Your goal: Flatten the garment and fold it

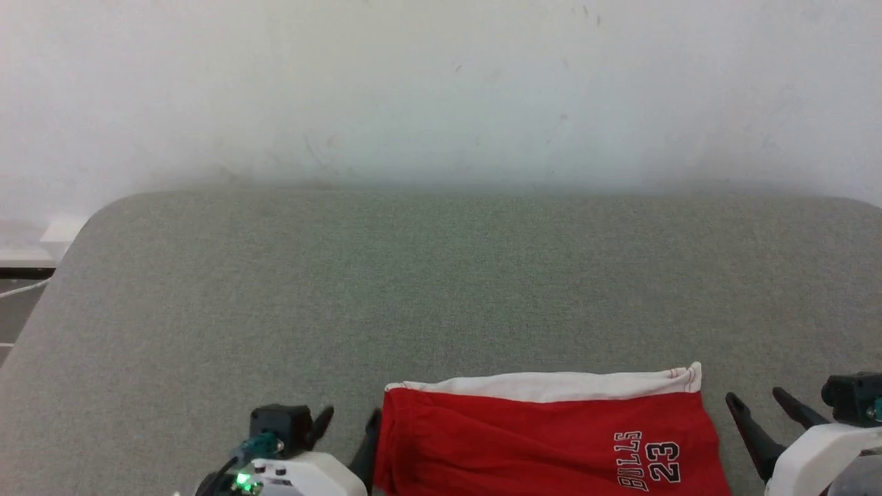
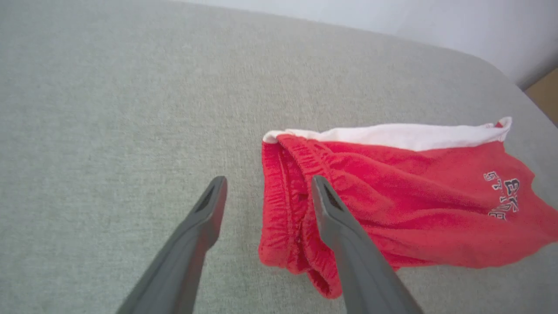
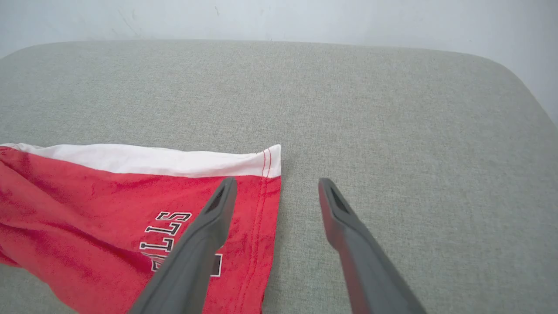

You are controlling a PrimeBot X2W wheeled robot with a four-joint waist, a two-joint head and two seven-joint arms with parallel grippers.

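garment [image 1: 524,441]: near edge cut off (head view) | lettering [image 2: 505,196]: blurred

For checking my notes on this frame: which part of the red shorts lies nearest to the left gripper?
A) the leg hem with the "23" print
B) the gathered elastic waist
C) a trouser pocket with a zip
B: in the left wrist view the gathered waist of the shorts lies at the left gripper, while the print lies toward the right gripper.
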